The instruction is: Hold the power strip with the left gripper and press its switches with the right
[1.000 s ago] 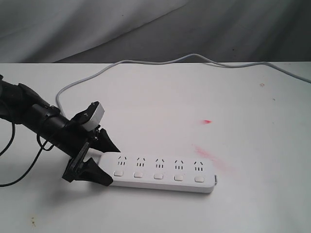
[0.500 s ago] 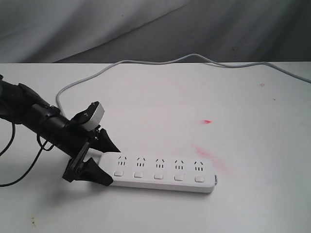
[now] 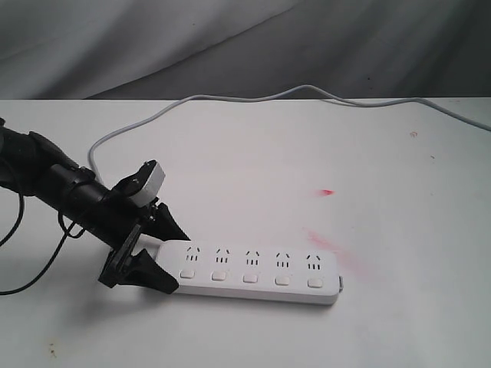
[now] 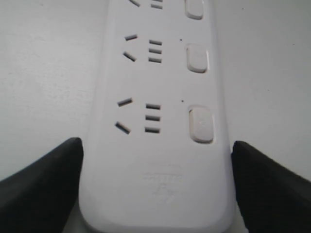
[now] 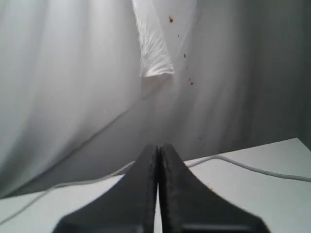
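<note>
Power strip point(image 3: 257, 272): flat on the white tabletop point(image 3: 399, 169), close to the near edge and parallel to it, about midway along, sockets and switches facing up.
Left gripper point(image 3: 178, 263): at the strip's left end, black fingers point(image 4: 43, 184) closed against both long sides, gripping it.
Red smear point(image 3: 331, 247): just behind the strip's right end.
Cord point(image 3: 230, 98): grey, winding along the far edge toward the far right corner.
Right gripper point(image 5: 158, 194): fingers pressed together, holding nothing.
</note>
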Available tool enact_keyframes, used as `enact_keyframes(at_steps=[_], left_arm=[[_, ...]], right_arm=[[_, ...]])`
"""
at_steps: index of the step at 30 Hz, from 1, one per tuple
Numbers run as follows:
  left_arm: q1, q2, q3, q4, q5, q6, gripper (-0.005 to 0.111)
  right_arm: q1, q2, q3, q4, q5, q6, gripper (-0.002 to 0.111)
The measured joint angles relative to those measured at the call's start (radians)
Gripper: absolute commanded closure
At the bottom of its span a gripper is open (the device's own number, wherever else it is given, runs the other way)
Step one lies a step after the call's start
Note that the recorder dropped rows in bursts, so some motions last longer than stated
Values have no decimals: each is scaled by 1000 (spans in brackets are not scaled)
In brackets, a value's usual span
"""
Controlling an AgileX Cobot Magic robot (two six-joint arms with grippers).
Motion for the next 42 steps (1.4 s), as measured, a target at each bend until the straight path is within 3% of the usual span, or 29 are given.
enact_keyframes(at_steps=[3,11,21,28,37,42], left_arm=[[0,0,0,0,0,0,49],[0,0,0,0,0,0,49],[0,0,0,0,0,0,49],[0,0,0,0,0,0,49],[0,0,-2,10,0,8,49],[0,0,-2,12,0,10,49]], right_arm=[[0,204,-242,-13,173,-97,108],[0,490,-546,-4,485,-323,108],[21,825,-605,210,676,-735,108],[206,1021,-605,187,691,-806,108],[478,1223,-605,179,544,-850,108],[574,1314,-605,323,498,-958,108]])
